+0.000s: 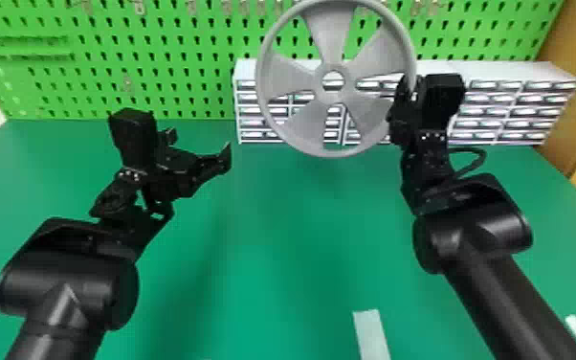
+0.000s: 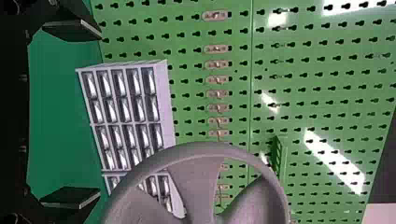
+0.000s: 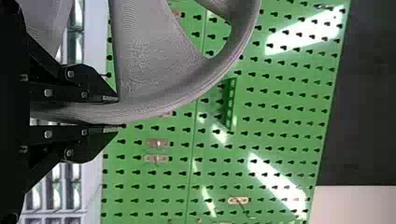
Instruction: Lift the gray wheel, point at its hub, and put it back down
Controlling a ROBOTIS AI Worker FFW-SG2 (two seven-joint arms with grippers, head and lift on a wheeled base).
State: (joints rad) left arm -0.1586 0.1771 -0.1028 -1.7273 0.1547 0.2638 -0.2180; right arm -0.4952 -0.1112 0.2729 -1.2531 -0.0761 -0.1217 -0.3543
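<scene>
One wheel (image 1: pixel 332 33), with one rim, one hub (image 1: pixel 320 81) and five spokes, is held raised above the table (image 1: pixel 277 268), right of centre on the far side. Its face is turned toward the head camera.

Two grippers are present. The right gripper (image 1: pixel 408 91) pinches the rim at the wheel's right side; its two fingers are closed on opposite faces of the rim. The left gripper (image 1: pixel 199 145) is positioned left of the wheel, apart from it, with its two fingers spread.

One pegboard (image 1: pixel 158 72) stands at the far edge of the table, carrying several metal hooks (image 2: pixel 215 16). Five rows of drawers (image 1: pixel 497 86) stand in front of it, partly behind the wheel. Two white strips (image 1: pixel 371 335) are located on the near side, one right of centre, one farther right.
</scene>
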